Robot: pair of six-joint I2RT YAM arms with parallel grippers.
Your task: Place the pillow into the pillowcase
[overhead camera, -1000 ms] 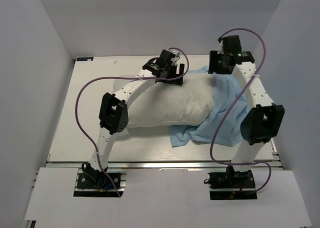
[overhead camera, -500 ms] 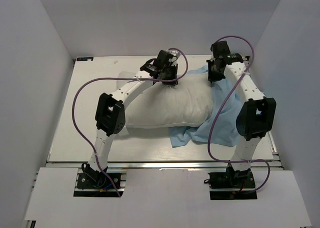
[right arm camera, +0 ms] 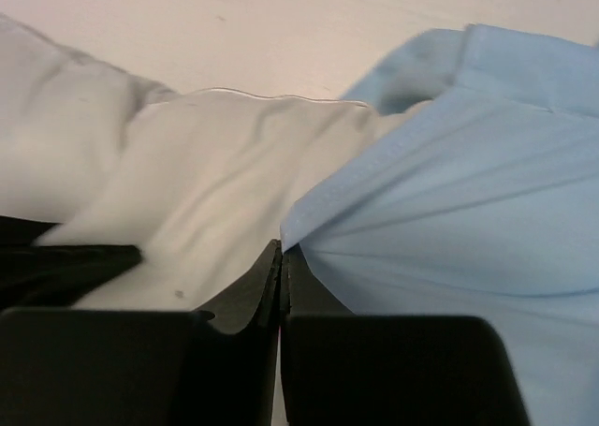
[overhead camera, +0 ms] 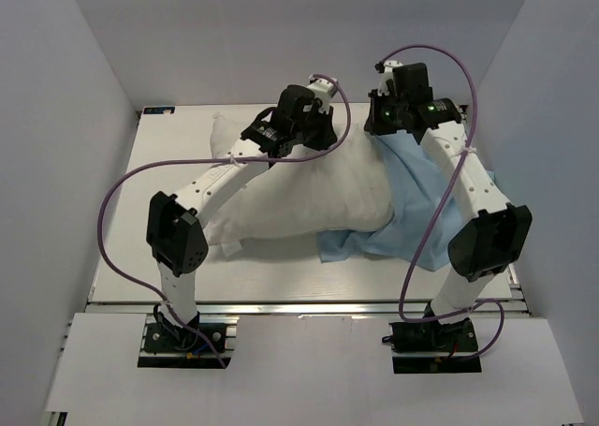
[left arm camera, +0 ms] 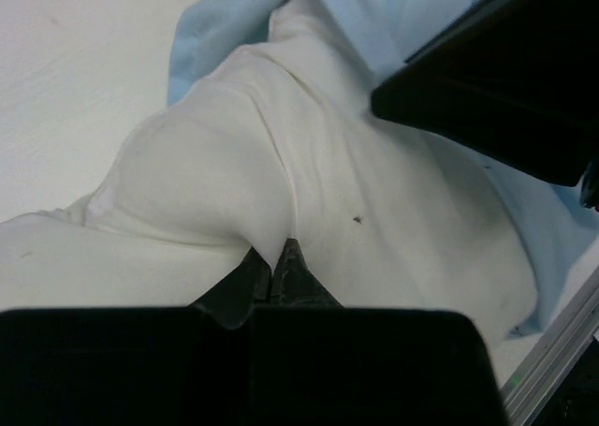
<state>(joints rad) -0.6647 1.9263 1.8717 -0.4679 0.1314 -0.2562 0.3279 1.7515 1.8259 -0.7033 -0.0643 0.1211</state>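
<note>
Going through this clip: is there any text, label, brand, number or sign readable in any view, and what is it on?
None: no view shows readable text.
The pillow is plain white fabric, with no tag or print showing.
The pillowcase shows plain light blue, with no writing.
The table has no markings.

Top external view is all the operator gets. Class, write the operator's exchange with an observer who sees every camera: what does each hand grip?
Operator: Is the left hand holding anything?
Observer: Yes, it is shut on a fold of the pillow.
Operator: And the right hand?
Observer: It is shut on the edge of the pillowcase, plain light-blue fabric, just where it meets the pillow.
</note>
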